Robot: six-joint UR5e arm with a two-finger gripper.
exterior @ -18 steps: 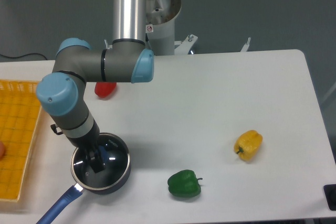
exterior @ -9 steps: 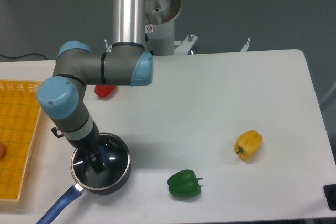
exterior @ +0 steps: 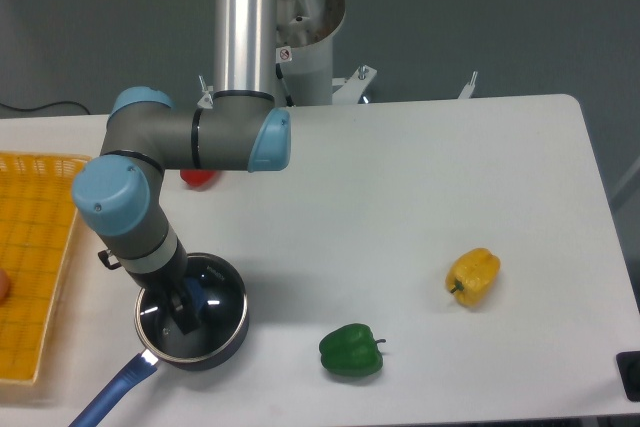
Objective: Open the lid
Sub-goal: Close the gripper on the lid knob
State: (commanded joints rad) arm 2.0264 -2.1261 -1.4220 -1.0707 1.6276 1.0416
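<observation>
The lid [exterior: 215, 299], a clear glass disc with a thin metal rim, lies on the dark saucepan [exterior: 232, 335] at the front left of the table. Its blue knob [exterior: 197, 298] shows beside my gripper's dark finger. My gripper [exterior: 186, 311] points down onto the middle of the lid with its fingers at the knob. The jaws look slightly apart around the knob. The lid rests flat on the pan. The pan's long blue handle [exterior: 112, 393] points to the front left.
A green pepper [exterior: 351, 351] lies right of the pan and a yellow pepper [exterior: 473, 276] farther right. A red pepper [exterior: 198, 177] lies behind my arm. An orange basket [exterior: 30, 267] stands at the left edge.
My arm's elbow and wrist have sunk a little. The fingertips stay at the knob. The lid and the pan have not moved.
</observation>
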